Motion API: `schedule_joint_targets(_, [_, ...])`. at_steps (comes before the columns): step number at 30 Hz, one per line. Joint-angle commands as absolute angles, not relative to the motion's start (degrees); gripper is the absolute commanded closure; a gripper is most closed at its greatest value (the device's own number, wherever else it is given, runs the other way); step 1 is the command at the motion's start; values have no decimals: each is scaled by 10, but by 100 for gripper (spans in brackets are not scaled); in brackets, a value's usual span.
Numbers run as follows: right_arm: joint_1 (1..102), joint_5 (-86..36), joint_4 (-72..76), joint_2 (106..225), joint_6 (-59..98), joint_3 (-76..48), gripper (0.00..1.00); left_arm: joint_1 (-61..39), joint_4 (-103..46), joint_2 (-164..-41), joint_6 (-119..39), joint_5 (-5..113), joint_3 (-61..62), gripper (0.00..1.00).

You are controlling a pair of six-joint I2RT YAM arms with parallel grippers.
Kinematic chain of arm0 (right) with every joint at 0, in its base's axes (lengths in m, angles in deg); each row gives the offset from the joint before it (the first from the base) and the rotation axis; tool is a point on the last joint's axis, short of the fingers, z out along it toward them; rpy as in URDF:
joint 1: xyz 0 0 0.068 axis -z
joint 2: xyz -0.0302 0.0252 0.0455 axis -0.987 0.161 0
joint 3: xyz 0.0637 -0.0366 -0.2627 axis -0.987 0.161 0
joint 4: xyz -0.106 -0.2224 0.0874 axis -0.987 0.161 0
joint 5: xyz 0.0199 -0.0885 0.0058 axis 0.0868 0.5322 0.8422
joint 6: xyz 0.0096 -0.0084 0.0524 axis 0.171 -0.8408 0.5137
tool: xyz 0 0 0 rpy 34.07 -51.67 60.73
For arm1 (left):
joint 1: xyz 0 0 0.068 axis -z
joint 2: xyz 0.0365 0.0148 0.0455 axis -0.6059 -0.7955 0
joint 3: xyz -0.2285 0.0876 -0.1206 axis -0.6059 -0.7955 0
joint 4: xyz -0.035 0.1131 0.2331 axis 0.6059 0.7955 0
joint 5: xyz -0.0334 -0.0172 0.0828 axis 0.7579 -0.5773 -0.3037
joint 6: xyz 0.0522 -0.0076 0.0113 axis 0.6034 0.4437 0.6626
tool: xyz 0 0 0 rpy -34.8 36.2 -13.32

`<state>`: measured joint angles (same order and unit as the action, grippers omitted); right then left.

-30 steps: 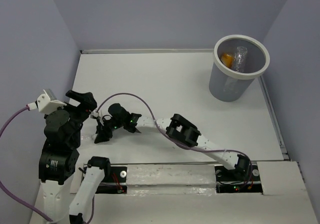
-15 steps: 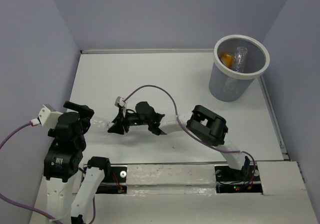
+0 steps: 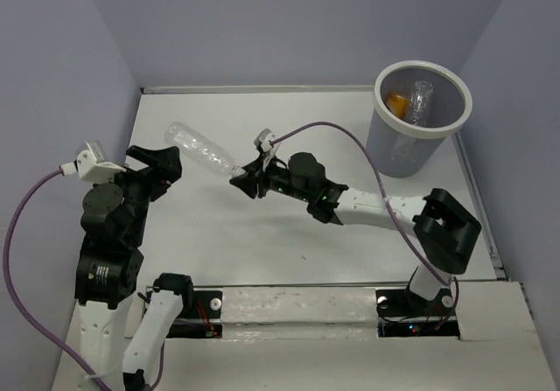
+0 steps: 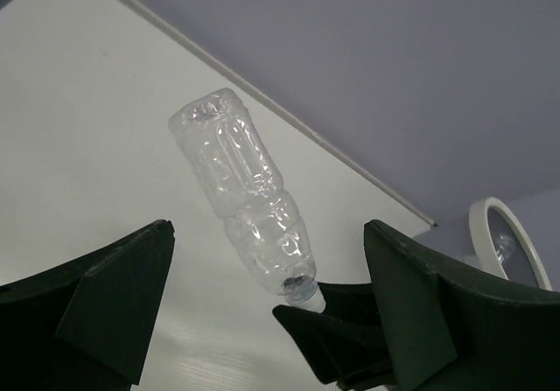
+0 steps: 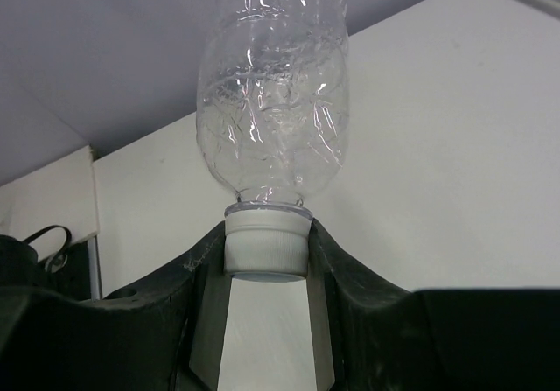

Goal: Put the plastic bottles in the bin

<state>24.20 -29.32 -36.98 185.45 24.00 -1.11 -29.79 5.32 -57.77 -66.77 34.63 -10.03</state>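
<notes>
The bin [image 3: 398,157] holds an orange bottle [image 3: 397,104] and a clear bottle [image 3: 421,99]. Well left of the bin, the right fingers [image 5: 203,290] pinch a third bottle [image 3: 198,146] by its white cap [image 5: 267,249], above the counter [image 3: 289,129]. The left fingers [image 4: 114,295] are spread wide and hold nothing.

The clear bottle [image 5: 276,102] is thin transparent plastic, ribbed and dimpled, glossy with sharp highlights. Its cap [image 5: 267,244] is opaque white plastic, finely ribbed with a soft sheen. The right gripper [image 5: 267,264] pinching that cap has matt black fingers [image 5: 359,308], probably moulded plastic with a faintly grainy skin. The left gripper [image 3: 157,162] has the same dull black finish. The table [image 3: 297,129] is smooth and white, matt with only a slight sheen. At the far right, the bin [image 3: 395,157] looks like semi-matt grey plastic under a glossier white rim. Inside it lie another glossy clear bottle [image 3: 421,100] and an orange bottle [image 3: 397,104]. The cable [image 3: 16,238] has a smooth purple sheath. The walls [image 3: 289,24] are flat, matt lilac.
</notes>
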Motion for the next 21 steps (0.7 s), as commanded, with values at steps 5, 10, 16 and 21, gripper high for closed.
schedule_joint_targets(5, [316, -102, -35, 1635, 179, -41, 100, -297, -134, -561, -568, 653, -197, 1])
schedule_joint_targets(10, [416, -29, 245, 1582, 186, -176, 100, -297, -218, -527, -577, 797, -291, 1])
schedule_joint_targets(16, [493, 59, 561, 1588, 209, -393, 100, -236, -180, -507, -469, 742, -307, 1])
schedule_joint_targets(21, [546, 63, 719, 1624, 228, -532, 100, -159, -209, -489, -478, 721, -371, 1])
